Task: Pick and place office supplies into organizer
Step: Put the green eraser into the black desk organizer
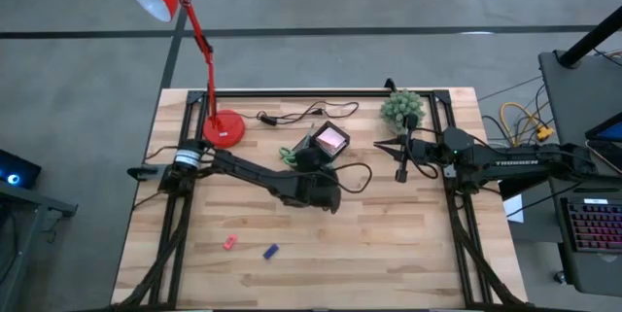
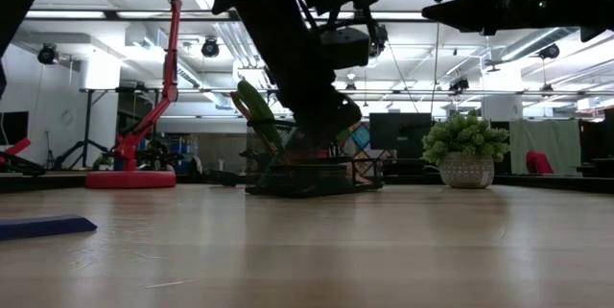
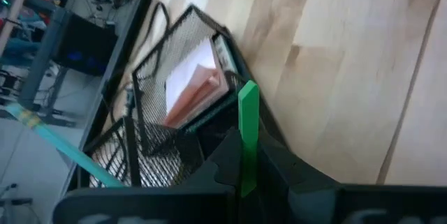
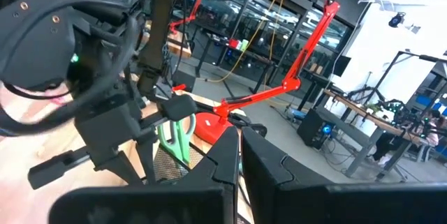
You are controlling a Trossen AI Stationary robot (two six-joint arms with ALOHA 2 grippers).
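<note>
The black mesh organizer (image 1: 330, 141) stands at the table's middle with a pink sticky-note pad (image 3: 195, 88) in it. Green-handled scissors (image 2: 252, 106) stand in its left end, and a teal pen (image 3: 63, 147) slants out of it. My left gripper (image 3: 248, 165) hangs over the organizer's near rim, shut on a small flat green piece (image 3: 248, 116). A red piece (image 1: 229, 242) and a blue piece (image 1: 271, 251) lie flat on the table near the front edge. My right gripper (image 4: 239, 158) waits shut and level, above the table at the right. My left gripper pinches the green piece between its two fingers by the piece's lower half (image 3: 246, 175). The upper end (image 3: 248, 95) sticks out past the fingertips toward the organizer. The fingers slant down from the table's left side. The piece is lifted clear of the table.
A red desk lamp stands on its round base (image 1: 224, 129) at the back left. A black cable (image 1: 301, 114) runs behind the organizer. A potted green plant (image 1: 400, 108) stands at the back right, close to the right arm. Bare wood lies along the near side.
</note>
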